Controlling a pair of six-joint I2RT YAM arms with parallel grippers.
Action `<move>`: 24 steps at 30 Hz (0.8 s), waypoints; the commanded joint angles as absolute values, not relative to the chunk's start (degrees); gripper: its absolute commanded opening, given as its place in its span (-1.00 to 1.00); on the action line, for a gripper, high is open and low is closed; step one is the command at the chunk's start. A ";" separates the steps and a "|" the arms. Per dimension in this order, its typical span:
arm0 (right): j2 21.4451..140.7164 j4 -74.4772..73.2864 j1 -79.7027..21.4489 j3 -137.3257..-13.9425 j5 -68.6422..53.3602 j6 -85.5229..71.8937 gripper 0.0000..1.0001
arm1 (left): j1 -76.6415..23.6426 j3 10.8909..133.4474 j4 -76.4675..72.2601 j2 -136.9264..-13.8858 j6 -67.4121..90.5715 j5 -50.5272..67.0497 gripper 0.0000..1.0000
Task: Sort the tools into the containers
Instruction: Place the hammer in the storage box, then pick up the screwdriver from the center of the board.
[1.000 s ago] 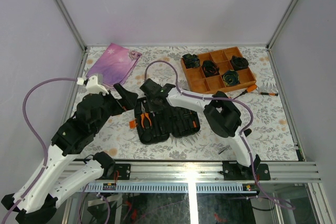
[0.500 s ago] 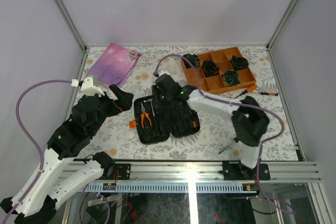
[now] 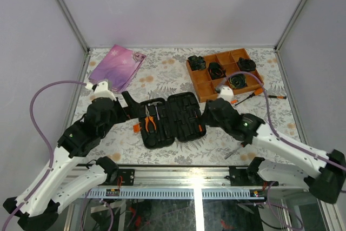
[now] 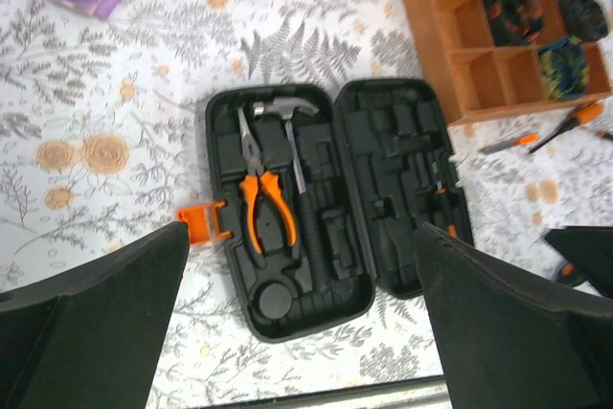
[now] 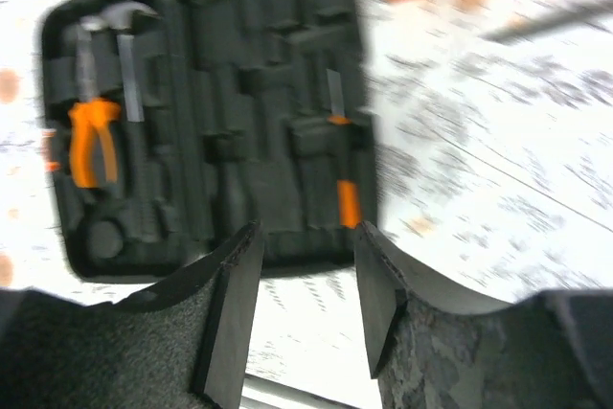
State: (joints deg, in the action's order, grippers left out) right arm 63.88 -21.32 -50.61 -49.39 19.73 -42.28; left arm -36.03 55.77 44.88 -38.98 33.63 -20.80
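Observation:
The black tool case (image 3: 181, 128) lies open in the middle of the table. Its left half holds orange-handled pliers (image 3: 150, 120) and a small hammer (image 4: 287, 108); its right half holds a slim orange driver (image 5: 347, 200). Two orange-handled screwdrivers (image 3: 254, 93) lie on the table right of the case. My left gripper (image 3: 128, 104) hovers at the case's left edge, open wide and empty, toward the case's back end. My right gripper (image 3: 206, 113) is just right of the case, open with nothing between its fingers (image 5: 306, 294).
An orange divided tray (image 3: 208, 87) with black rolled bundles stands at the back right. A pink-purple pouch (image 3: 116, 66) lies at the back left. The case's orange tab (image 4: 203, 224) sticks out on its left. A thin metal tool (image 3: 232, 152) lies near the front edge.
My right gripper has opened and drawn back from over the case's left half to its right side. The hammer now shows uncovered in the case. The left arm shifted slightly.

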 commanded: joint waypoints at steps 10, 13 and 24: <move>53.09 -40.85 -41.41 -36.66 27.91 -57.72 0.51 | -36.41 53.35 44.92 -43.14 36.12 -15.08 1.00; 52.85 -40.24 -37.66 -34.23 27.58 -58.75 0.52 | -36.45 53.55 44.91 -43.37 36.33 -15.15 1.00; 47.69 -39.17 -21.30 -27.78 24.70 -57.02 0.54 | -36.38 52.68 45.11 -43.57 37.50 -14.80 1.00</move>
